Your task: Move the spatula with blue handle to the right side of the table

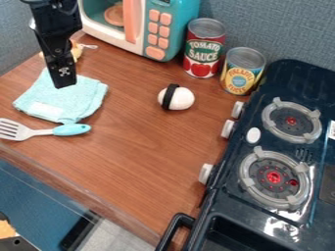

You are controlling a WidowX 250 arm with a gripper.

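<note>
At the upper left my black gripper hangs over the light blue folded cloth, above and behind the spatula. The spatula lies flat near the table's left front edge, just in front of the cloth. Its slotted grey-white head points left and its light blue handle points right. A gap separates the gripper from the spatula.
The blue cloth lies beside the spatula. A white egg-like object with a black band sits mid-table. Behind stand a toy microwave, a tomato sauce can and a second can. A dark toy stove borders the right.
</note>
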